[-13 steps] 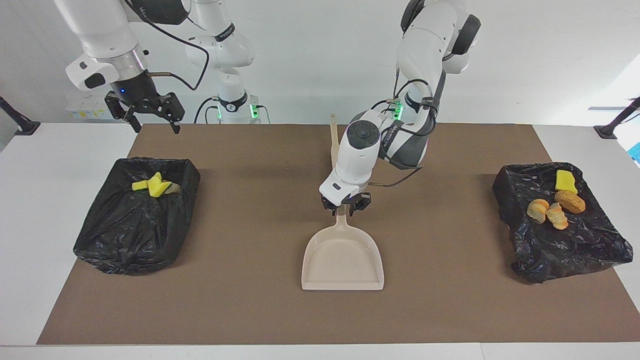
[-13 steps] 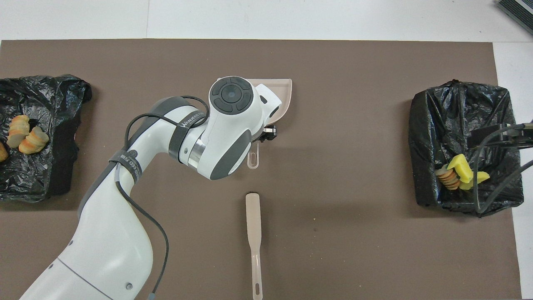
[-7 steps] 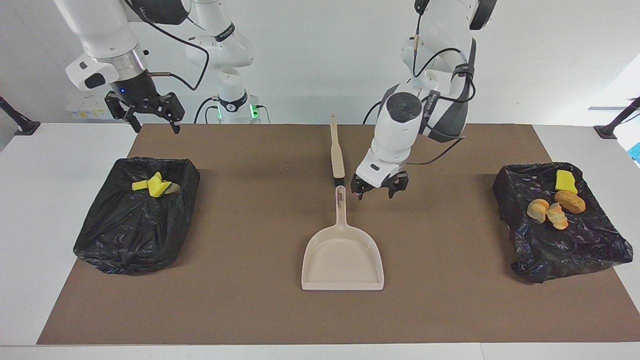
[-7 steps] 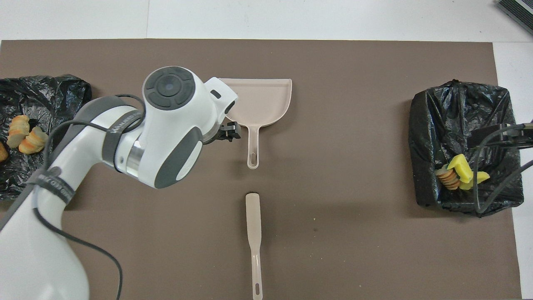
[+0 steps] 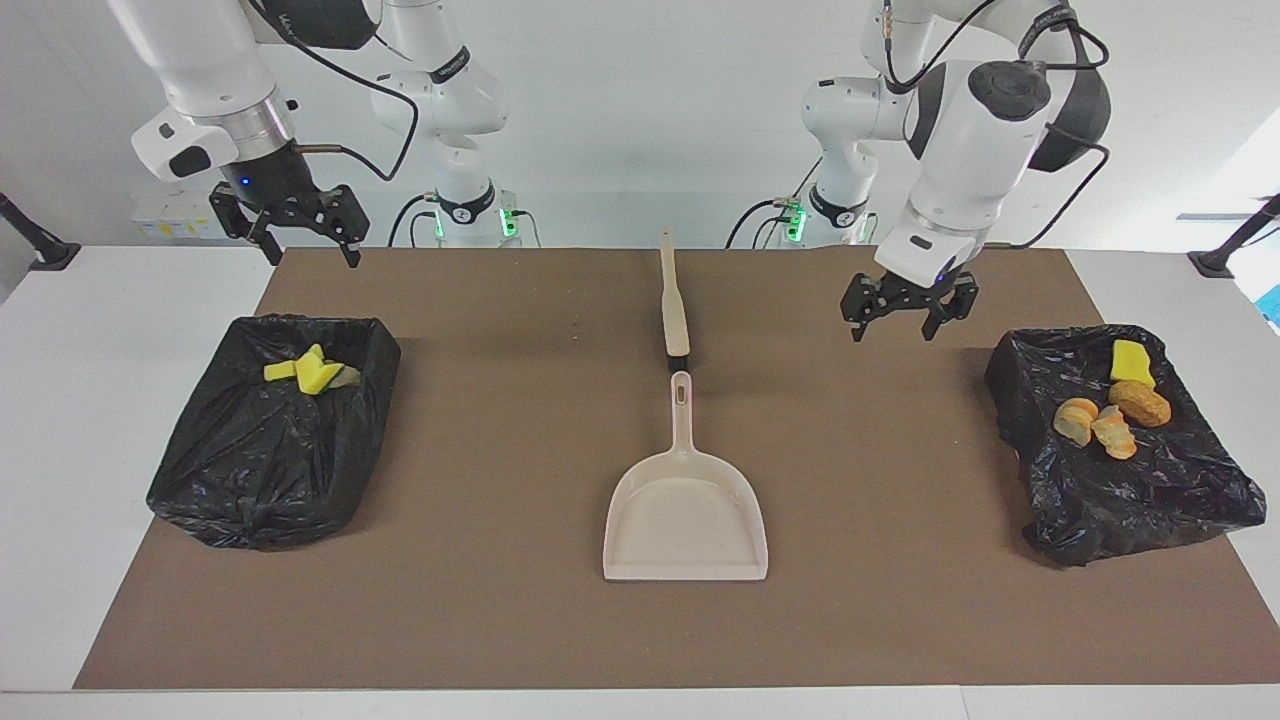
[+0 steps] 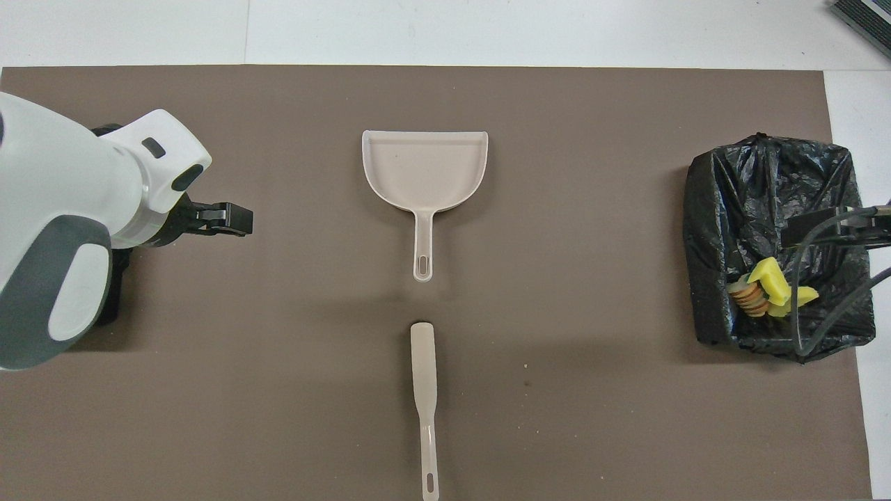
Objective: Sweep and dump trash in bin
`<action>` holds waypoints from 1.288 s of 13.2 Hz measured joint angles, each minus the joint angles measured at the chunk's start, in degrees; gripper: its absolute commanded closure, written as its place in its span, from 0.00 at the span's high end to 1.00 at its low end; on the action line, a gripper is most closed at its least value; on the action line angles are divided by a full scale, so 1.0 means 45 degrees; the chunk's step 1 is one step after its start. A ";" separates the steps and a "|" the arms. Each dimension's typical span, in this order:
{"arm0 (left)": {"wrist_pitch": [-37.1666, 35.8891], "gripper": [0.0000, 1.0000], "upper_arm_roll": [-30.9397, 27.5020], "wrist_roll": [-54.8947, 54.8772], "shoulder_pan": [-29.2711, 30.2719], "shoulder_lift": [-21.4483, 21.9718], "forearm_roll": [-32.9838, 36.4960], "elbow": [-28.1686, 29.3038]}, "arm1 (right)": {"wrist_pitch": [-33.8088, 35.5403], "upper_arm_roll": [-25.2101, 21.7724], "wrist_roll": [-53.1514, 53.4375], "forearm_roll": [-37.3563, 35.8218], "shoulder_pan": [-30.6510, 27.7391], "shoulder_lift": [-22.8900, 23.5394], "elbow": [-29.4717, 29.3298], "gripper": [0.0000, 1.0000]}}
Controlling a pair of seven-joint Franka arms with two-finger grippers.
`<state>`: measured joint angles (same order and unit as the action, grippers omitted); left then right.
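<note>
My left gripper (image 5: 908, 312) hangs in the air with fingers spread wide and nothing between them, over the brown mat (image 5: 500, 620) beside the black-lined bin (image 5: 1190, 500) at the left arm's end of the table. My right gripper (image 5: 300, 232) waits, likewise wide open and empty, above the mat's edge near the other bin (image 5: 250, 480). The trash is all binned: a yellow sponge chunk (image 5: 1131, 362), a brown bread-like lump (image 5: 1139, 402) and pale sliced pieces (image 5: 1093, 424) lie on the liner of the bin by my left gripper, while yellow sponge scraps (image 5: 308, 372) sit in the bin by my right. The beige dustpan (image 5: 686, 515) lies flat and empty mid-mat, its handle pointing toward me; the brush (image 5: 672, 300) lies in line with it, nearer to me. I see only fine crumbs loose on the mat, so I judge the sweep-and-dump finished. The next move seems to call only for drawing both arms clear.
</note>
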<state>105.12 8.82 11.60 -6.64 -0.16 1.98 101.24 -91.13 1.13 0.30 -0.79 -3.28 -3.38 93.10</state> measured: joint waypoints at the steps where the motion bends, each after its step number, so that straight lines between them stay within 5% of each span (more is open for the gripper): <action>1: -0.0116 1.00 -0.0014 -0.0076 0.0033 0.0083 0.0000 -0.0102 | 0.0000 0.0000 0.0000 0.0000 0.0000 0.0000 0.0000 1.00; 13: -0.3769 1.00 -0.2375 -0.4007 0.0098 0.0138 -0.0153 -0.3447 | 0.0000 0.0000 0.0000 0.0000 0.0000 0.0000 0.0000 1.00; 17: -0.5329 1.00 -0.2395 -0.4105 0.0738 -0.0992 -0.1024 -0.5490 | 0.0000 0.0000 0.0000 0.0000 0.0000 0.0000 0.0000 1.00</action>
<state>81.14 -1.96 -6.88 -3.32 -4.62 -2.63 76.53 -91.13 1.13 0.30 -0.79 -3.28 -3.38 93.10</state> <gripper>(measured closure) 0.000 0.000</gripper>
